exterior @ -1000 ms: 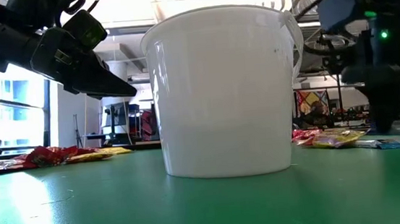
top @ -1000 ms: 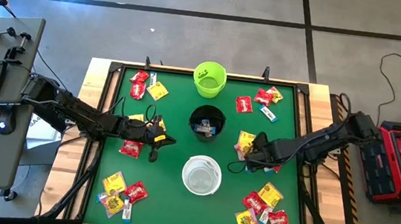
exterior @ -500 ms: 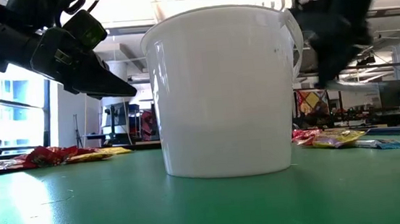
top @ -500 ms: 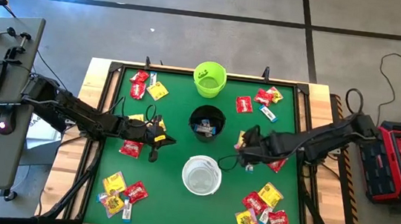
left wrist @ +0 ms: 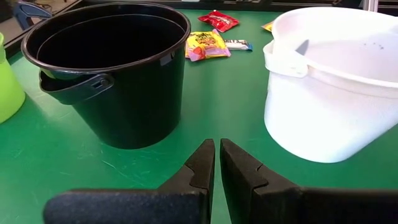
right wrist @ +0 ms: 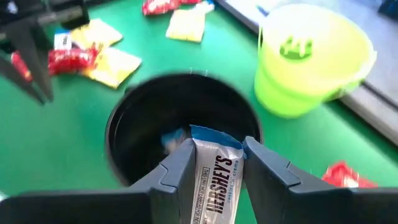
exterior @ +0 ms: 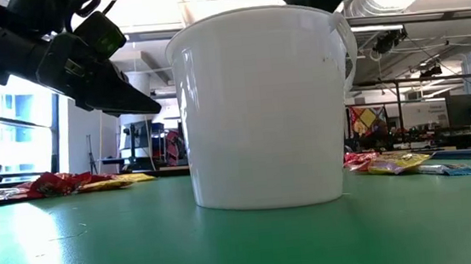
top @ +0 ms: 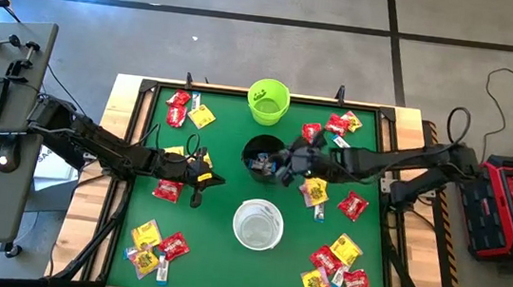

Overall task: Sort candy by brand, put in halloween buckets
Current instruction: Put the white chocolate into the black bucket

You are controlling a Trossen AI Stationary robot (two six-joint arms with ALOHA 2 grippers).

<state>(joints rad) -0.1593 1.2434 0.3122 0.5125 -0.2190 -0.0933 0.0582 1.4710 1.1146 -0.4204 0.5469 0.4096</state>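
Three buckets stand in a row down the green table: lime green farthest, black in the middle, white nearest. My right gripper hangs over the black bucket's right rim, shut on a blue-and-white Hershey's packet. More such packets lie inside the black bucket. My left gripper waits shut and empty well above the table, left of the black and white buckets, also seen in its wrist view. Red and yellow candy lies beside it. My right gripper pinches the Hershey's packet by its two long edges between its two fingers. The packet lies along the fingers, and its far end sticks out past the fingertips over the black bucket's opening. The fingers slant down from the table's right side. The packet is lifted clear.
Candy heaps lie at the far left, near left, far right, near right and right of centre. In the low view the white bucket fills the middle. A raised frame edges the table.
My right gripper has risen from the candy at the right of the white bucket and gone toward the table's far left, to the black bucket's rim. It has rolled and tipped less steeply on the way, carrying the Hershey's packet clear of the table.
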